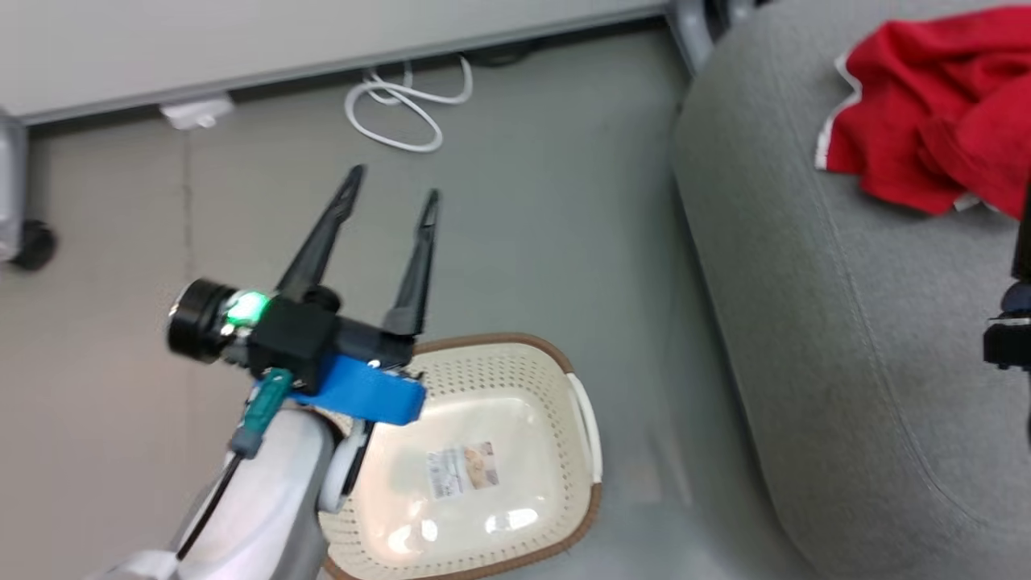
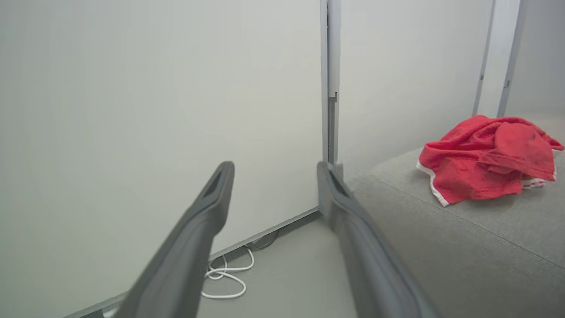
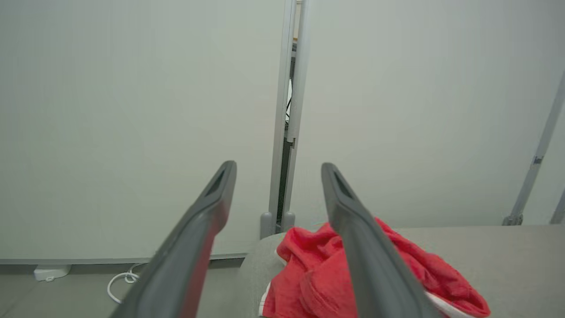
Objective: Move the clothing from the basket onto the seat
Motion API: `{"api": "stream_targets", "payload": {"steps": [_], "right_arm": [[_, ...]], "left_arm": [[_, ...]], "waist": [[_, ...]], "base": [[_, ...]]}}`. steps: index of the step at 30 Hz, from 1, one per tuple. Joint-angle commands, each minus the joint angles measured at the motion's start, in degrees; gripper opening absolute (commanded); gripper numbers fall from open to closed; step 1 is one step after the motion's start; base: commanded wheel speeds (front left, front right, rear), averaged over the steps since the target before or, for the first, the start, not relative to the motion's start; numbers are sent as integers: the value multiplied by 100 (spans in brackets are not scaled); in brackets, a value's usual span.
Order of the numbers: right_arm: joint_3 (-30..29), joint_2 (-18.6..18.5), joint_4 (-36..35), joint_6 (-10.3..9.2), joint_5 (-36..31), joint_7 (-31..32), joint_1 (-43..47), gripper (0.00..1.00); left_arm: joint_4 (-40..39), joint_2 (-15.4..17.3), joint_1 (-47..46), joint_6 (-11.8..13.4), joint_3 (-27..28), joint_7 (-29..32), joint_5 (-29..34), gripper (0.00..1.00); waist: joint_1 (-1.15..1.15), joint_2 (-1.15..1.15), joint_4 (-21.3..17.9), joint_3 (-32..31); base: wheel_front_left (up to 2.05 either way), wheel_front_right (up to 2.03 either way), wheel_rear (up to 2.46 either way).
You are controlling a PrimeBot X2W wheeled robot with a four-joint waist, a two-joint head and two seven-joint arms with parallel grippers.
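On the right, the grey sofa seat (image 1: 846, 322) is carrying the red clothing (image 1: 934, 113), heaped near its far corner, apparently delivered. The basket (image 1: 499, 379) is sitting empty on the grey floor (image 1: 564, 201) alongside. The left gripper (image 1: 393, 184) and right gripper (image 3: 278, 167) are hanging with fingers spread, grasping nothing. A white cable (image 1: 403, 113) is lying coiled by the wall.

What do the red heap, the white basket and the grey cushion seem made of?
The clothing: soft knit or terry-like cloth, crumpled in folds. The basket: glossy moulded plastic, showing glare and punched holes. The seat: matte woven upholstery, probably padded, edges rounded.
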Motion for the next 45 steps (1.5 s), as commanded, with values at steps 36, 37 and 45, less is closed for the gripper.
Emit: {"api": "stream_targets", "payload": {"steps": [36, 37, 45], "right_arm": [[602, 1128, -6, 2, -401, -3, 2349, 100], [605, 1133, -8, 2, -406, -3, 2349, 100], [615, 1155, -23, 2, -422, -3, 2324, 100]], "left_arm": [[103, -519, 2290, -289, 1786, -15, 469, 100], [106, -532, 2301, -299, 1803, -15, 483, 100], [154, -585, 2288, -368, 1918, -15, 572, 100]], "waist": [[2, 0, 994, -1861], [2, 0, 991, -1866], [2, 0, 993, -1882]], "base": [[0, 0, 0], [0, 0, 0], [0, 0, 0]]}}
